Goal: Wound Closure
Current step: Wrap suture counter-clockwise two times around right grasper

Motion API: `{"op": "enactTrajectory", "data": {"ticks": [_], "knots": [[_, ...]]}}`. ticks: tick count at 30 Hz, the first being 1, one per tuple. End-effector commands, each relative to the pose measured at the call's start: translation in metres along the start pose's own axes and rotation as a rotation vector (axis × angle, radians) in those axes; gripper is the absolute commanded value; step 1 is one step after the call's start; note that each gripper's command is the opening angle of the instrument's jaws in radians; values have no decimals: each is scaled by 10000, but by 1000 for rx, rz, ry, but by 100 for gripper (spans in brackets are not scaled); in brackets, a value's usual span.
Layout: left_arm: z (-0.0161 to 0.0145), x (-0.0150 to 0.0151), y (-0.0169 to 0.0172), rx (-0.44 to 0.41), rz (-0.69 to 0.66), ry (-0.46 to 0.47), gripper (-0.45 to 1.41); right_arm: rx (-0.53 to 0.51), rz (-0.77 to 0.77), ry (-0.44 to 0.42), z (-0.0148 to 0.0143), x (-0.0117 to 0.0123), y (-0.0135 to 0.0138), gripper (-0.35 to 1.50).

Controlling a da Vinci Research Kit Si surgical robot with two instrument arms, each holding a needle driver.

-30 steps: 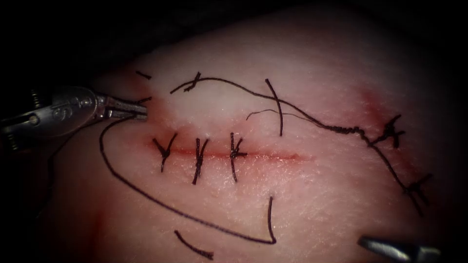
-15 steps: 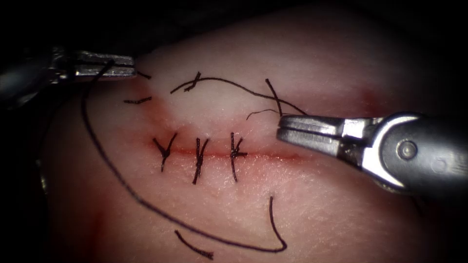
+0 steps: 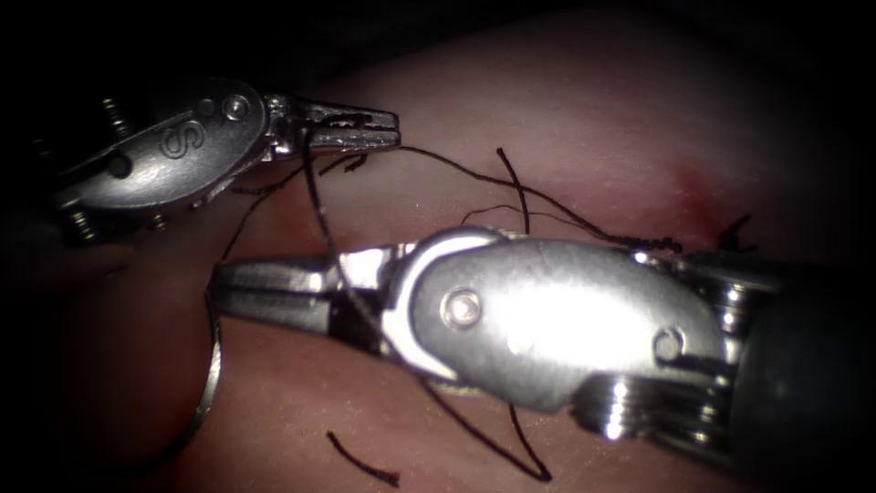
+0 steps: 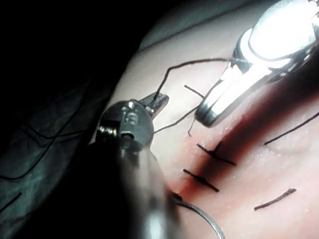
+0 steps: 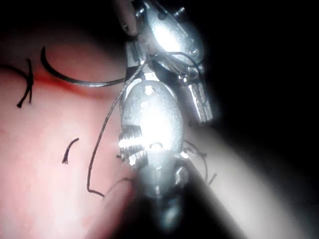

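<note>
Left tool (image 3: 365,128) clamped on thread (image 3: 319,210) at eleven o'clock. Right tool (image 3: 224,290) closed, needle (image 3: 212,383) hanging from thread, curving free toward seven o'clock, clear of tissue (image 3: 584,119). Risk, likely: thread draped over right tool's jaws, snagging if pulled.

The right tool (image 5: 133,62) is reaching out over the tissue (image 5: 40,164), its bright wrist housing glaring. The needle (image 5: 75,79) is hanging curved above the tissue just beyond and beside the tool's tip, its point end lifting near a stitch (image 5: 27,84) on the red cut. Thread (image 5: 102,134) is trailing down alongside the housing. The left tool (image 5: 197,102) is sitting just beyond it, thread draping across its body. A cut end (image 5: 70,149) is lying loose beside the thread.
</note>
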Motion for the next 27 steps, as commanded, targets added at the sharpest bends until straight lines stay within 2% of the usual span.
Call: {"op": "enactTrajectory", "data": {"ticks": [1, 2, 6, 10, 11, 14, 17, 20, 21, 23, 24, 27], "knots": [[5, 4, -10, -1, 6, 0, -45, -5, -1, 14, 14, 9, 6, -35], [7, -1, -9, -4, 1, -3, -45, -25, 3, 54, 15, 16, 7, -35], [10, -5, -1, -5, -1, -4, -45, -122, -3, 103, 16, 21, 9, -35], [13, -2, 16, -2, 2, -5, -45, -297, 2, 117, 19, 13, 19, -35], [14, 0, 23, 0, 6, -5, -45, -364, -2, 101, 16, 9, 28, -35], [13, 1, 37, 0, 15, -6, -45, -461, -2, 54, 7, 5, 43, -35], [9, 2, 57, 3, 27, -12, -45, -506, 45, -4, -8, -2, 62, -35], [4, 6, 75, 16, 35, -20, -45, -482, 149, -104, -22, -9, 70, -35], [2, 8, 83, 24, 38, -20, -45, -470, 244, -158, -27, -15, 72, 7], [-2, 16, 95, 37, 33, -35, -45, -472, 331, -228, -28, -26, 74, 103], [-3, 20, 100, 42, 44, -41, -45, -475, 340, -241, -28, -30, 74, 114], [-9, 30, 109, 44, 69, -49, -45, -449, 376, -290, -25, -46, 72, 128]]}}
